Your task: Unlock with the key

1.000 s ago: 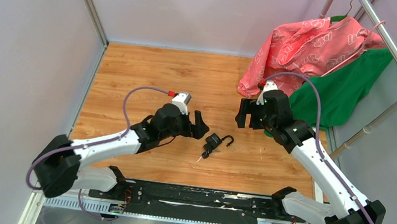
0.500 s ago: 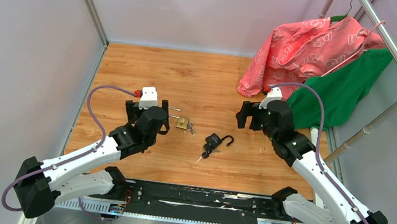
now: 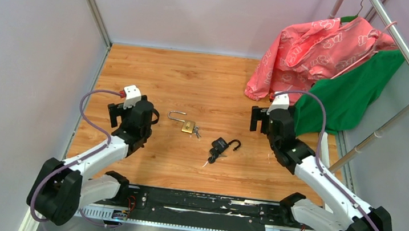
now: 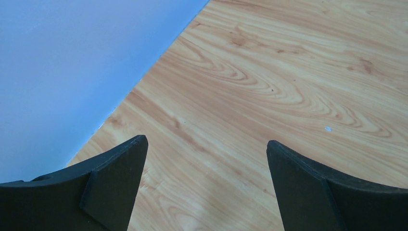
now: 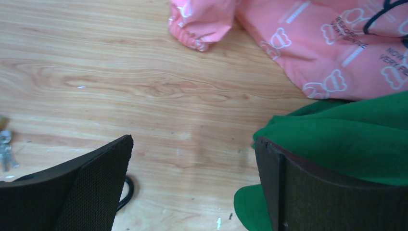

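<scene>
Left pincer (image 4: 207,144) wide, padlock (image 3: 188,127) apart

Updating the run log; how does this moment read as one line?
left hand: open, empty | right hand: open, empty | brass padlock: shackle open, keys at body | black padlock: shackle open

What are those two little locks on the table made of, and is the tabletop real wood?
The gold padlock looks like brass: a yellow metal body with a slight shine. The black padlock is dark and matte, perhaps painted metal or plastic-coated; it is too small to tell. The tabletop shows wood grain under a smooth sheen, so it is probably laminate, though solid wood is possible.
</scene>
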Controlling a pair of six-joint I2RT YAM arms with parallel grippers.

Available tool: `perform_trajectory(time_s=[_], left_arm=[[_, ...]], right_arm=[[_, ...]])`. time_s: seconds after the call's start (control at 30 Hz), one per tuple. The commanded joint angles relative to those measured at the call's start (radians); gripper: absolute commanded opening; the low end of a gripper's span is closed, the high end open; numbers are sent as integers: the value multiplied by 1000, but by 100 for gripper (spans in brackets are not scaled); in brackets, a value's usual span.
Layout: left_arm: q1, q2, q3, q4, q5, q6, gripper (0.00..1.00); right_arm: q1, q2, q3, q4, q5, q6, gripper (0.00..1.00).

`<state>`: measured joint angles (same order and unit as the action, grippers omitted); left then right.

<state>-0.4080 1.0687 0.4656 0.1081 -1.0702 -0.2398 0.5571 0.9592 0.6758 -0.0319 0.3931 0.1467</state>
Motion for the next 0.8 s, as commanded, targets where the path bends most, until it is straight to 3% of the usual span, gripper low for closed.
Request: perform_trajectory(time_s=[0.0,0.1,0.27,0.4,0.53,0.77], left_arm=[[62,29,-68,259,88,44,98],[106,86,-123,382,165,81,96],[130,167,-125,508,317,163,89],[153,246,-43,442,344,187,86],[201,203,-87,490,436,187,86],[227,191,-129,585,439,200,85]], right_arm=[[12,31,-80,152,139,-107,99],[9,42,-142,265,142,-182,99],[-26,47,-186,313,137,-220,99],[-91,74,-217,352,135,-210,97],[-190,91,-226,365,34,-204,96],[-371,116,-282,459,-83,-192,99]])
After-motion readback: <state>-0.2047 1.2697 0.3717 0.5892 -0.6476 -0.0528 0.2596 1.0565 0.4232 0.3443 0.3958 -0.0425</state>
